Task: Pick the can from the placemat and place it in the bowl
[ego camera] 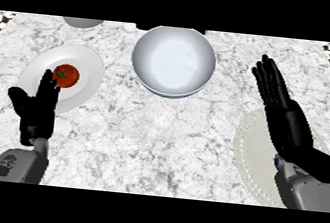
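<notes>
At five o'clock the right hand stands over the pale placemat, fingers straight and pressed together; the can shows nowhere, so whether the hand hides it cannot be told. At eight o'clock the left hand rests, fingers straight. Beyond it a plate holds a tomato. At twelve o'clock sits the bowl.
</notes>
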You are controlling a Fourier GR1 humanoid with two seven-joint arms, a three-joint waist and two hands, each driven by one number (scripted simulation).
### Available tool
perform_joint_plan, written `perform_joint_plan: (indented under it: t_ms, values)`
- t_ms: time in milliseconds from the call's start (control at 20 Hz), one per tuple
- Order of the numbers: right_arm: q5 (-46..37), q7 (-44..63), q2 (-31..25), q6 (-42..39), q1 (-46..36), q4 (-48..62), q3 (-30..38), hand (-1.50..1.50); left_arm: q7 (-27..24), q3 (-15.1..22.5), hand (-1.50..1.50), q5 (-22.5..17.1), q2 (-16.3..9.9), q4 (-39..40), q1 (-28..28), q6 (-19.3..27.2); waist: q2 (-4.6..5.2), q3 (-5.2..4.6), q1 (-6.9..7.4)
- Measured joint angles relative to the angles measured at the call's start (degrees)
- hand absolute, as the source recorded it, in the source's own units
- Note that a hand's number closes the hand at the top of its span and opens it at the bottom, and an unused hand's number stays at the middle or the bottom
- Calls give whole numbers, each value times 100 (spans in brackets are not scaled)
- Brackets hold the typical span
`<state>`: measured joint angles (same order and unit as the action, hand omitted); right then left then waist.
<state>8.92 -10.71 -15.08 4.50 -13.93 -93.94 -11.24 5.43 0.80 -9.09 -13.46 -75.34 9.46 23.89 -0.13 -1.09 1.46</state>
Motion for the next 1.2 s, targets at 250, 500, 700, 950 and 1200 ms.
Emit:
perform_joint_plan:
  t_ms: [250, 500, 700, 950, 1200]
  values:
    - [1063, -98, -379, -1793, -179, 412, -153, 150, -237, 227, 0, 288, -242, -261, 251, -202, 84, 119, 100]
    - [1481, -563, -1188, -3038, -260, 1304, 311, -150, -314, 526, 0, 570, -520, -571, 571, -479, 160, 169, 109]
    - [2011, -1129, -1714, -4438, -353, 1935, 596, -150, -274, 638, 0, 650, -665, -690, 686, -655, 185, 185, 161]
    - [1956, -1235, -2543, -5083, -659, 2181, 880, -150, -167, 694, 0, 699, -749, -816, 789, -738, 161, 185, 197]
    - [1492, -1170, -3233, -5312, -958, 1960, 881, -150, -78, 764, 0, 745, -713, -878, 818, -733, 137, 177, 205]
